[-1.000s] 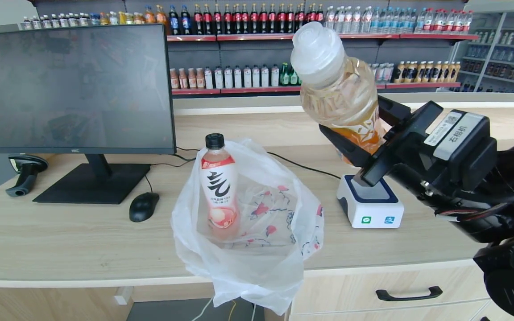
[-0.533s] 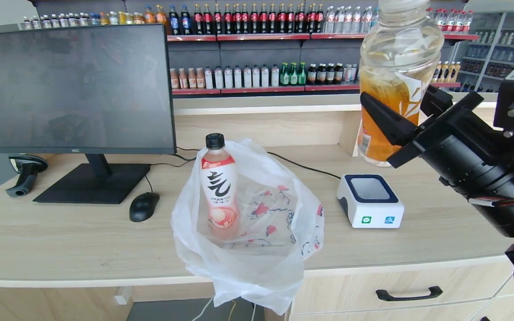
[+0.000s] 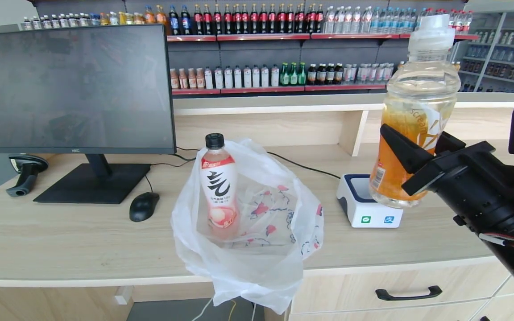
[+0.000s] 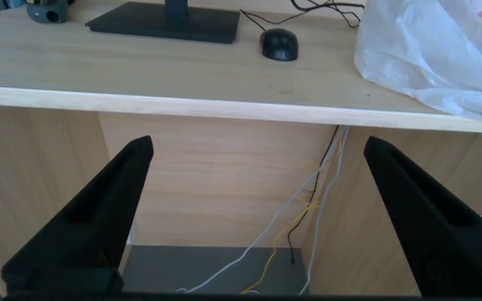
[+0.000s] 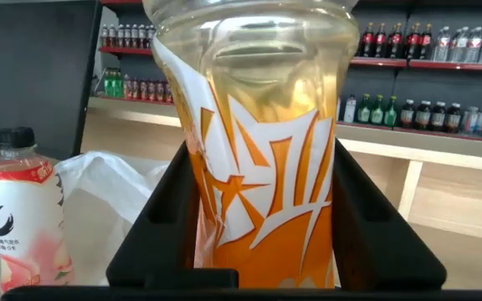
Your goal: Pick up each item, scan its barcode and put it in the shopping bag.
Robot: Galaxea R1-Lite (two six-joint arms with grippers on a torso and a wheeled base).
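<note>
The right pincer (image 3: 419,145) is clenched on the orange drink bottle (image 3: 422,89). Its two black fingers press the lower, labelled half from either side, and the white cap stands well above them. The bottle is upright. A grip that low likely keeps the weight steady and leaves the neck free.

Directly beneath the pincer, the bottle's base hangs just over the desktop barcode scanner (image 3: 362,214), a white box with a dark-framed window facing up. I cannot tell whether base and box touch. A small barcode shows low on the label, on the side turned away from the pincer's wrist. I judge the bottle is held here to bring that code to the window. Upright, the code faces sideways rather than down, so a tilt seems needed before it reads.

Farther out on the pincer's left, the shopping bag (image 3: 257,254) slumps open on the bench (image 3: 60,240), mouth up. A pink drink bottle (image 3: 218,187) stands inside, with room beside it for this one.

Beyond the bag from the pincer are a mouse (image 3: 143,206), a dark monitor (image 3: 74,89) and a handheld scanner (image 3: 25,174).

The left pincer (image 4: 258,192) is released, its fingers spread wide around nothing. It sits low before the bench's front edge, probably parked there because one arm is enough for this step
</note>
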